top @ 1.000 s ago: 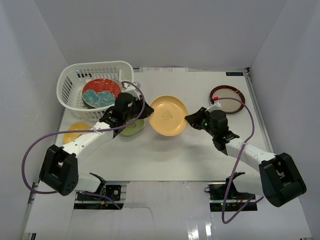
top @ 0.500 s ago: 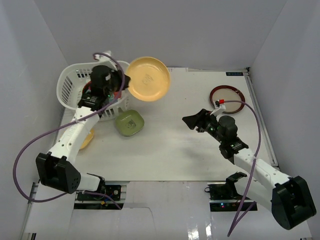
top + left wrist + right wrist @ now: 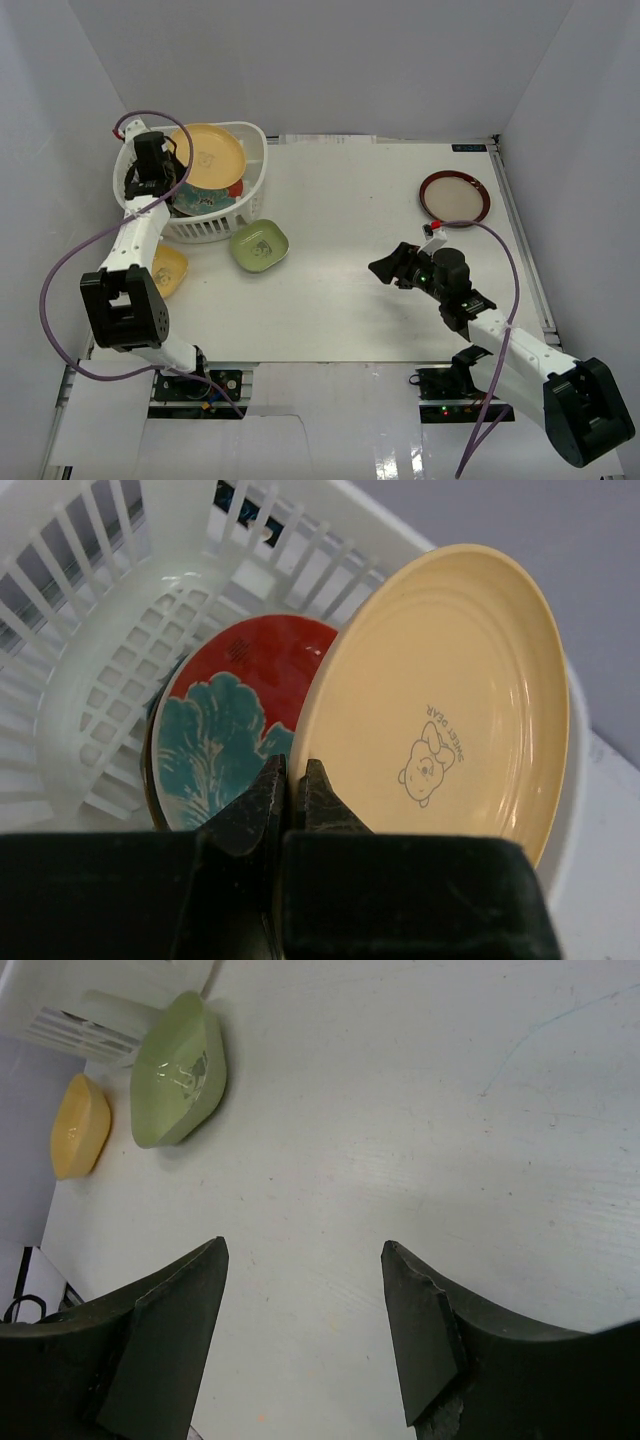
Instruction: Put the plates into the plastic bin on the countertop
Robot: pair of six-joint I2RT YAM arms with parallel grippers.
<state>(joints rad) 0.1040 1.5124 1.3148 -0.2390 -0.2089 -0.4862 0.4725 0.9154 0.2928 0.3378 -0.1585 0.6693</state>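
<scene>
My left gripper [image 3: 168,166] is shut on the rim of the large yellow plate [image 3: 210,155], which leans tilted over the white plastic bin [image 3: 205,232]. In the left wrist view my left gripper [image 3: 293,775] pinches the yellow plate [image 3: 440,700] by its edge, just above the red-teal floral plate [image 3: 230,720] lying inside the bin [image 3: 90,680]. On the countertop [image 3: 350,290] lie a small green plate [image 3: 258,245], a small yellow plate [image 3: 166,270] and a maroon-rimmed plate [image 3: 455,197]. My right gripper [image 3: 385,267] hangs open over bare countertop with nothing between its fingers.
White walls close in the countertop on three sides, with a metal rail [image 3: 515,230] along its right edge. The right wrist view shows my right gripper [image 3: 305,1250] above bare surface, with the green plate [image 3: 180,1068], small yellow plate [image 3: 80,1125] and a bin corner [image 3: 90,1020] far off.
My left arm carried the yellow plate from the table's middle up and left, over the bin. My right gripper let go of it, opened and drew back toward the near side.
</scene>
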